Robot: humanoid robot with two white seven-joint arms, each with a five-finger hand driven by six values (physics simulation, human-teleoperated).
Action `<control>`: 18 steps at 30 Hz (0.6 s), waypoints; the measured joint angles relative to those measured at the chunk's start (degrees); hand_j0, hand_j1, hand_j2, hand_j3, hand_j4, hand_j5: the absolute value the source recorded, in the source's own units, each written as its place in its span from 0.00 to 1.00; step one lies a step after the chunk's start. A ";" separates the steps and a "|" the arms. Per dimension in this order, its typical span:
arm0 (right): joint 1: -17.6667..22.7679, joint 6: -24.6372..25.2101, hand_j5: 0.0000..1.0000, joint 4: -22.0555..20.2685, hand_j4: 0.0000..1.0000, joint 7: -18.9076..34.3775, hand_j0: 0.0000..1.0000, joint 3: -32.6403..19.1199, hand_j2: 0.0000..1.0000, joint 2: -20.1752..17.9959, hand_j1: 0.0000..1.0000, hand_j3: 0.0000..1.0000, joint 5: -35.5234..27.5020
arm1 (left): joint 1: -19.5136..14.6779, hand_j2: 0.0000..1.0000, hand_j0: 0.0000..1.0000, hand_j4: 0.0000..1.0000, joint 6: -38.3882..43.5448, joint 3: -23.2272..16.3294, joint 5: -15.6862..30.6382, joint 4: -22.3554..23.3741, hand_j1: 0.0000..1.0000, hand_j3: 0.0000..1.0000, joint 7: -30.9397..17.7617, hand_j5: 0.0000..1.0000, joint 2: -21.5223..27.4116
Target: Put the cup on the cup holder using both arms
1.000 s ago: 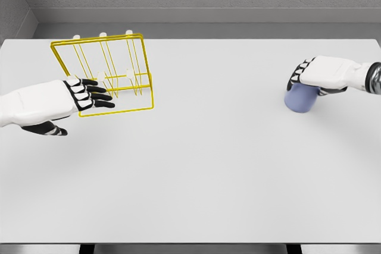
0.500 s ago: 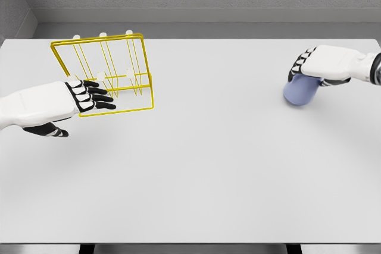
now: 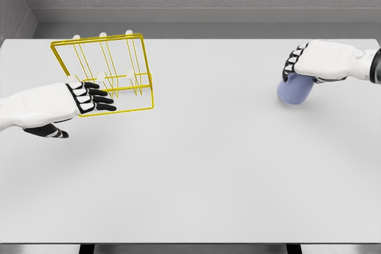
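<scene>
cup [image 3: 293, 91] in right robot hand [image 3: 309, 62] over white table [image 3: 208, 165], left robot hand [image 3: 71, 102] spread beside yellow cup holder [image 3: 104, 72], grey walls

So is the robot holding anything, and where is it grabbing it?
The right hand grips the blue cup around its upper part. The left hand holds nothing.
</scene>
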 measured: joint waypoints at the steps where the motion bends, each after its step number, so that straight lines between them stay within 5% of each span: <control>1: 0.00 0.00 0.57 -0.70 0.57 0.00 0.57 -0.01 0.57 -0.07 0.57 0.57 -0.03 | 0.00 1.00 1.00 1.00 0.00 -0.01 0.00 0.00 1.00 1.00 -0.02 1.00 0.01; 18: 0.70 0.00 0.54 -12.97 0.54 0.17 0.54 0.23 0.54 0.06 0.54 0.54 -0.09 | 0.00 1.00 1.00 1.00 0.00 -0.34 -1.35 -0.07 1.00 1.00 -0.92 1.00 0.10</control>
